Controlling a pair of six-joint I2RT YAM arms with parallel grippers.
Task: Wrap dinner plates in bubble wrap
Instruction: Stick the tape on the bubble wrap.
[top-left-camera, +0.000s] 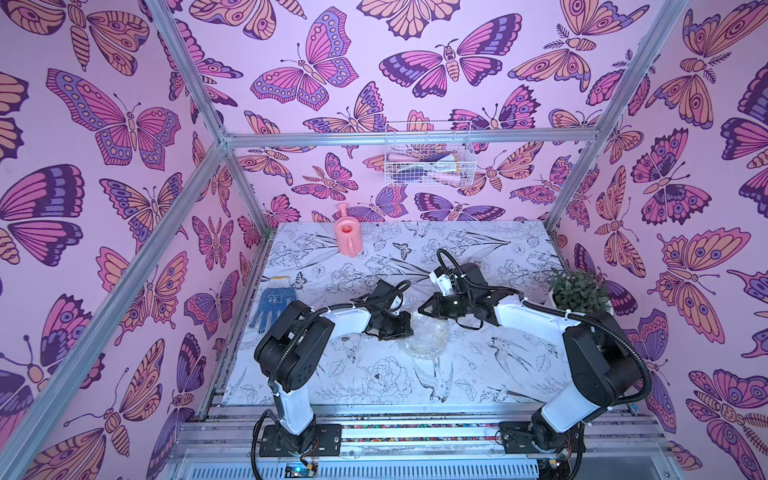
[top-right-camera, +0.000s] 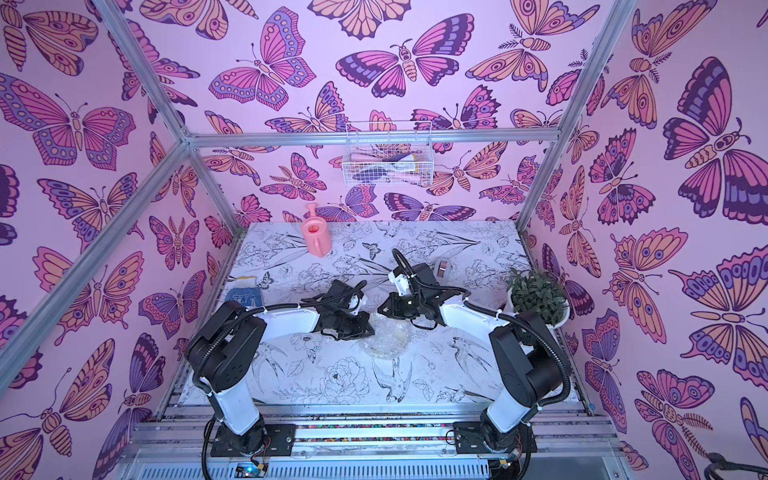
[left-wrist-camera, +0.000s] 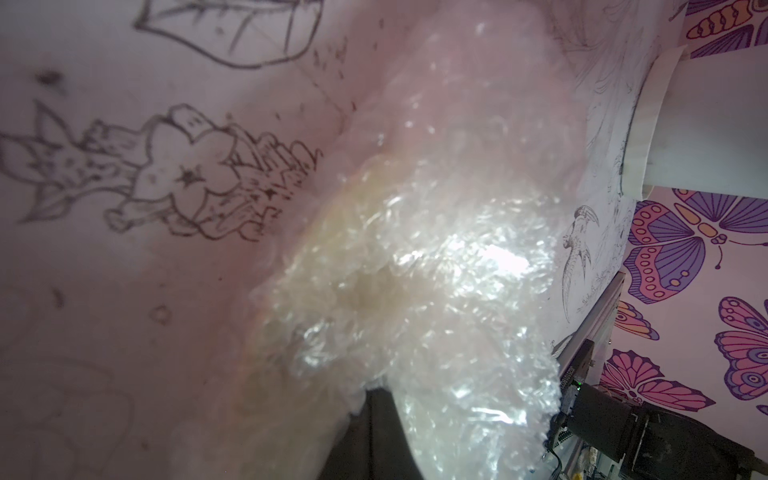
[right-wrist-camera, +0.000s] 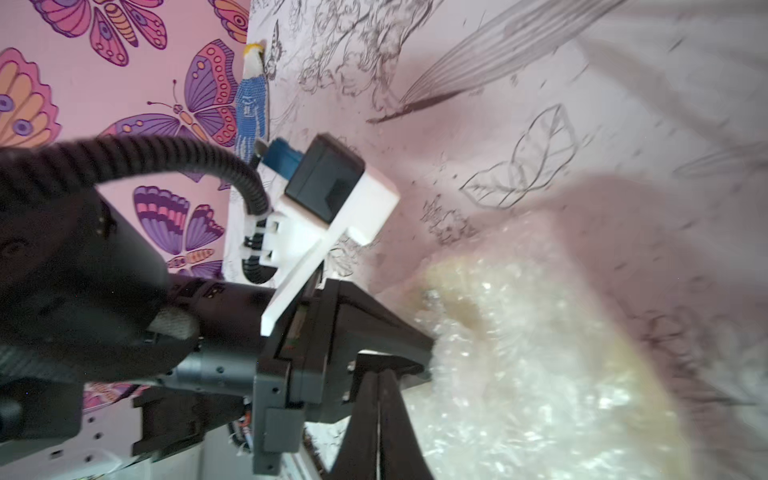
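The bubble wrap (top-left-camera: 427, 337) (top-right-camera: 384, 340) lies bunched in a round, shiny mound at mid-table between the two arms. The dinner plate is hidden under it; only a cream tint shows through the wrap (left-wrist-camera: 415, 257) (right-wrist-camera: 540, 365). My left gripper (top-left-camera: 409, 328) (left-wrist-camera: 370, 392) is shut, its tips buried in the mound's left edge, pinching the wrap. My right gripper (top-left-camera: 420, 310) (right-wrist-camera: 379, 374) is shut with nothing between its fingers. It hovers just behind the mound, close to the left gripper's tips.
A pink watering can (top-left-camera: 348, 237) stands at the back. A blue glove (top-left-camera: 272, 307) lies at the left edge. A potted plant (top-left-camera: 579, 291) stands at the right, a tape dispenser (top-right-camera: 442, 266) sits behind the right arm, and a wire basket (top-left-camera: 430, 156) hangs on the wall.
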